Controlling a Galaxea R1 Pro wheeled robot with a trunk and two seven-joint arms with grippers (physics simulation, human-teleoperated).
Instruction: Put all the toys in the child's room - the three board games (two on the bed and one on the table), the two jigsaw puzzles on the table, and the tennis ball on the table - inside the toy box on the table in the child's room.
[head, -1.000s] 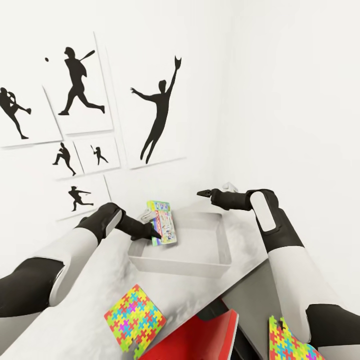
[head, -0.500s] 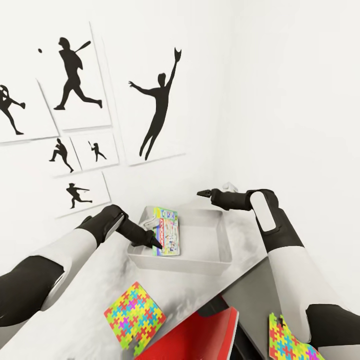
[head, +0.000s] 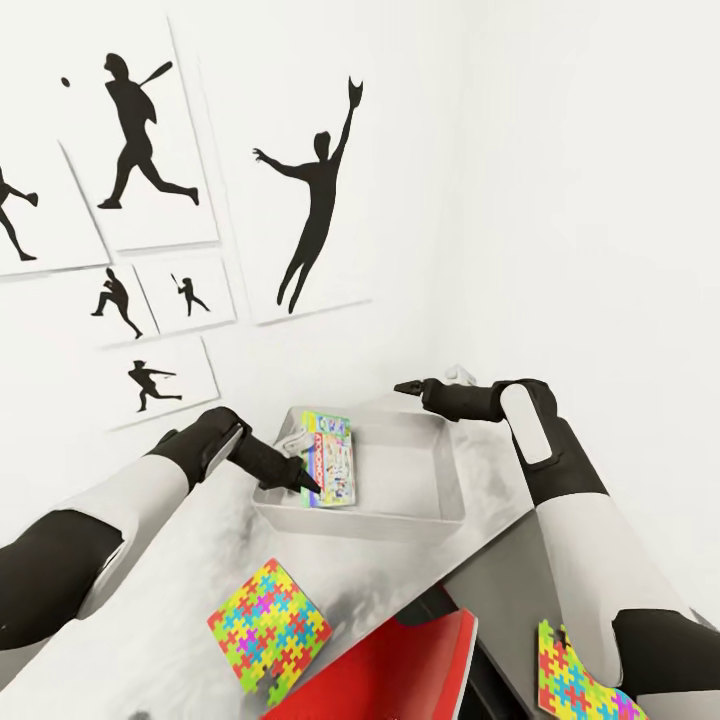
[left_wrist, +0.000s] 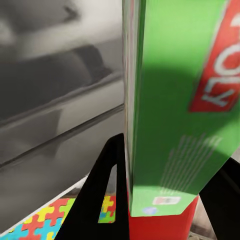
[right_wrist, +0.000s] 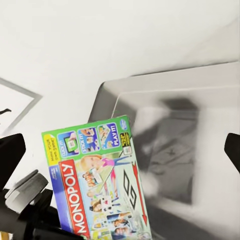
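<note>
The green-edged board game (head: 331, 458) stands tilted on edge over the near-left corner of the toy box (head: 420, 520), its pastel cover facing the box's inside. In the right wrist view its cover (right_wrist: 97, 180) reads MONOPOLY and it leans above the box's left wall (right_wrist: 102, 107). The left claw (head: 300, 480) pinches the game's lower edge; in the left wrist view the dark fingers (left_wrist: 100, 190) sit on either side of the green box (left_wrist: 175, 115), pressed against it.

The toy box rests on the pale grey worktop (head: 170, 600), close to the room's white corner. The right claw (head: 408, 386) hovers above the box's far-right corner, well apart from the game; it is spread open.

Nearer the robot, one jigsaw puzzle (head: 268, 630) lies flat on the worktop, well apart from the box. A second puzzle panel (head: 580, 680) shows beside the right arm, lower than the worktop. A red object (head: 400, 670) lies between the two puzzles, below the worktop's edge. Black silhouette posters (head: 310, 200) of ball players hang on the wall behind.
</note>
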